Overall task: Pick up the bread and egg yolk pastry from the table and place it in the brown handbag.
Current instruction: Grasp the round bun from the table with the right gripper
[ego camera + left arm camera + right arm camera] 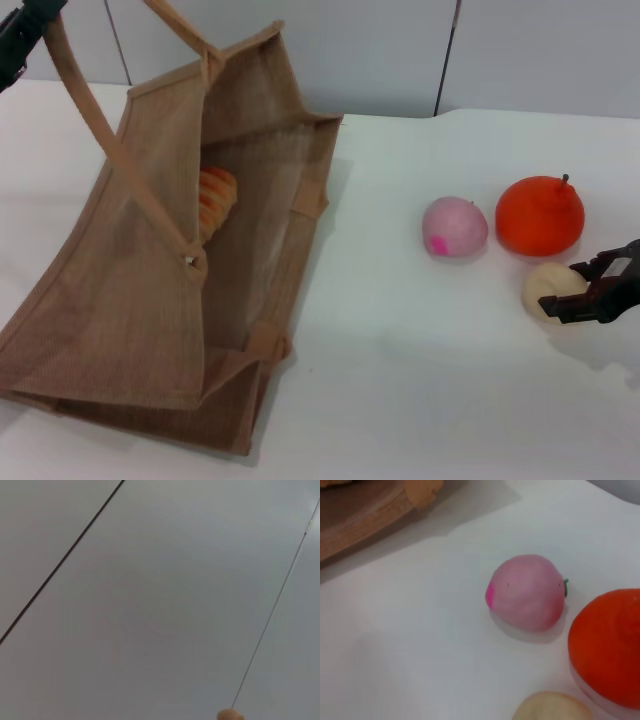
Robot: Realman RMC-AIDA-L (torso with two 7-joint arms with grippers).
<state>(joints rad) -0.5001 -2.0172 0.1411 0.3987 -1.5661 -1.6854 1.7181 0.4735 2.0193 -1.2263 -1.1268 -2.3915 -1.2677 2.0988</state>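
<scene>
My right gripper (578,288) is at the right edge of the table (400,380), fingers spread around the egg yolk pastry (552,291), one finger behind it and one in front; can't tell if the pads actually touch it. Pastry sits on the table surface, near the right edge. Just beyond it, toward the far right, is the orange fruit (540,215), and just beside that on the left, the pink ball (455,227) with its magenta spot; those two nearly touch. Right wrist view shows the same trio: pastry (552,707) at the frame edge, orange fruit (607,645), pink ball (527,592), and a bit of the bag's brown base (360,510) well apart across the white surface. The brown handbag (150,290) takes up the left half of the table, mouth held open and tilted. The bread (215,200) is inside it, against the far wall. My left gripper (22,35) is up at the far left corner on the bag's strap handle (85,95), which is pulled taut; can't tell how its fingers stand. Left wrist view shows grey wall panels and a bit of tan strap at the bottom edge.
</scene>
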